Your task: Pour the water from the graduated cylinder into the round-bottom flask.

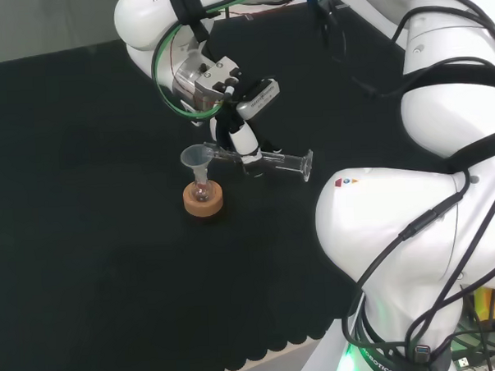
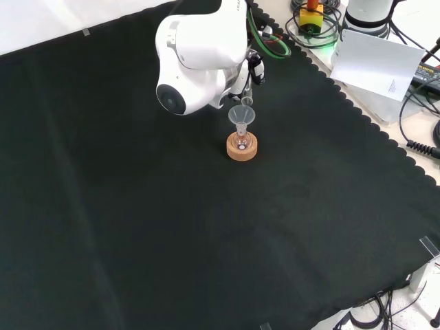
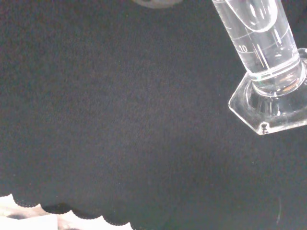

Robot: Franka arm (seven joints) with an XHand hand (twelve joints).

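Note:
A small round-bottom flask [image 1: 202, 190] sits in a cork ring stand [image 1: 204, 200] with a clear funnel [image 1: 198, 157] in its neck. My hand [image 1: 239, 136] is shut on the clear graduated cylinder [image 1: 271, 161], which lies nearly level in the head view, its mouth at the funnel's rim and its hexagonal foot [image 1: 306, 164] pointing right. In the front view the funnel [image 2: 241, 115] and the cork stand [image 2: 242, 147] show just below the arm's white link. The wrist view has the cylinder [image 3: 259, 36] and its foot [image 3: 273, 103] close up over the cloth.
The arm's big white links [image 1: 421, 219] stand at the right of the head view. The cloth's scalloped edge [image 1: 263, 349] runs along the near side. In the front view, a white sheet [image 2: 378, 65] and cables [image 2: 419, 124] lie beyond the cloth's right edge.

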